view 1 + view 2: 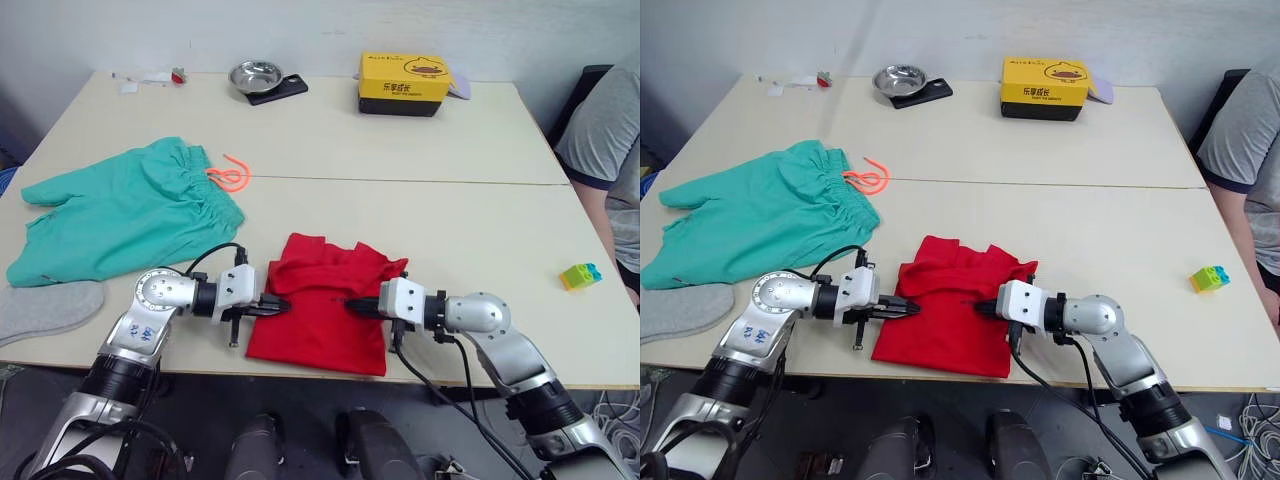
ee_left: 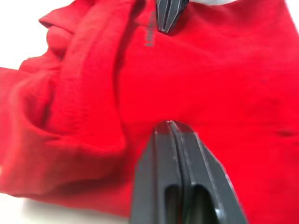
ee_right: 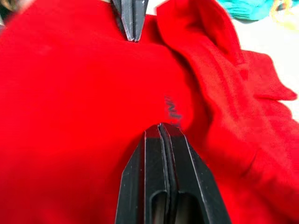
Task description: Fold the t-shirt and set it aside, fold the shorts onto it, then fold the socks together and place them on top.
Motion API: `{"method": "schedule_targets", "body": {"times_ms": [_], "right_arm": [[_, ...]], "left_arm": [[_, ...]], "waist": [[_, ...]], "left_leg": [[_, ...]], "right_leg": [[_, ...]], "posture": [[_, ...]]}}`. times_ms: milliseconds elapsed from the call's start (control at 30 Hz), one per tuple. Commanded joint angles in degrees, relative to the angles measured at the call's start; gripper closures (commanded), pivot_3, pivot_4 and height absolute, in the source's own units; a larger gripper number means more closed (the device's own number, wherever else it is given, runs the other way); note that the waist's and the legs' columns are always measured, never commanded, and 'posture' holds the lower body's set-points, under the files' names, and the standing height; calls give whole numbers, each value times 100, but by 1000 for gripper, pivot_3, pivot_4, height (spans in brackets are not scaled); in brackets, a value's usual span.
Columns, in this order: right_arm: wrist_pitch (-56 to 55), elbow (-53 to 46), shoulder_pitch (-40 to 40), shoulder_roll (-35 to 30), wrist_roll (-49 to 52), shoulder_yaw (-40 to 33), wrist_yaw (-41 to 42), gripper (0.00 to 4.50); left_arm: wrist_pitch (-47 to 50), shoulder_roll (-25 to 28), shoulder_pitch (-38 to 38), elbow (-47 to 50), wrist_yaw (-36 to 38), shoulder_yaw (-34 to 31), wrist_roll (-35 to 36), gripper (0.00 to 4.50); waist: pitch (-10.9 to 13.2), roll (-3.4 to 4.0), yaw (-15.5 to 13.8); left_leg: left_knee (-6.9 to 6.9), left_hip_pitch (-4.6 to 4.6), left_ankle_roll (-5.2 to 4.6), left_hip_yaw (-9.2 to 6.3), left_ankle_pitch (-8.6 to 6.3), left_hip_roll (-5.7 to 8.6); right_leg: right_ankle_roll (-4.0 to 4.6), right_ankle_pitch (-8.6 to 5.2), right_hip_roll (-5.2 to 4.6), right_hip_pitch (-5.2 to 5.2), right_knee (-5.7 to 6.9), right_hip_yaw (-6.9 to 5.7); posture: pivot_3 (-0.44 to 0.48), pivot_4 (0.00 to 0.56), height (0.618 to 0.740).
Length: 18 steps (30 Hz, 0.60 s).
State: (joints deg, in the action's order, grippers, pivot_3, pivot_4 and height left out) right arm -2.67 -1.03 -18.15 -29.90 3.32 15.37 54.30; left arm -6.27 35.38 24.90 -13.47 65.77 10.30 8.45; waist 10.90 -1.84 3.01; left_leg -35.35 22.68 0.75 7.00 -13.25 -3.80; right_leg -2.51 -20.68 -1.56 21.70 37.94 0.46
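The red t-shirt [image 1: 320, 310] lies bunched in a rough rectangle at the table's near edge, with loose folds along its far side. My left gripper [image 1: 283, 302] is shut, its tip resting on the shirt's left part. My right gripper [image 1: 352, 303] is also shut and points at it from the right, tip on the cloth. In the wrist views the fingertips [image 2: 170, 126] [image 3: 161, 127] press together over the red fabric with nothing between them. The teal-green shorts [image 1: 130, 215] lie spread out at the far left, orange drawstring [image 1: 233, 175] showing. A grey sock [image 1: 45, 310] lies at the left edge.
A yellow box [image 1: 404, 83] and a metal bowl [image 1: 255, 74] on a black slab stand at the back of the table. A small toy block [image 1: 580, 275] sits at the right, and a person in a grey shirt [image 1: 610, 150] sits beyond that edge.
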Motion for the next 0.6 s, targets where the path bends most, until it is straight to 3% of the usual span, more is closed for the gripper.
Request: {"method": "schedule_targets", "body": {"times_ms": [33, 433, 600], "right_arm": [[-36, 48, -172, 153, 6, -171, -281, 4500], [160, 815, -801, 529, -262, -709, -1542, 4500], [489, 410, -668, 423, 528, -1009, -1004, 4500]], "left_arm": [[-402, -284, 393, -410, -646, -155, -287, 4458], [-1202, -1130, 1738, -2217, -2542, -620, -694, 4458], [-1237, -1094, 1877, -2478, -2719, -643, -794, 4458]], "waist": [[0, -1, -7], [0, -1, -6], [1, -1, 4]], "left_leg": [[-2, -2, 0, -1, 0, 1], [-30, 0, 2, -2, 3, 0], [-27, 2, 5, 2, 4, -1]], "right_leg": [[0, 0, -1, -2, 4, -1], [-7, 4, 1, -4, 23, -4], [-11, 2, 4, -1, 23, -3]], "posture": [[0, 150, 740], [0, 150, 740], [0, 150, 740]]}}
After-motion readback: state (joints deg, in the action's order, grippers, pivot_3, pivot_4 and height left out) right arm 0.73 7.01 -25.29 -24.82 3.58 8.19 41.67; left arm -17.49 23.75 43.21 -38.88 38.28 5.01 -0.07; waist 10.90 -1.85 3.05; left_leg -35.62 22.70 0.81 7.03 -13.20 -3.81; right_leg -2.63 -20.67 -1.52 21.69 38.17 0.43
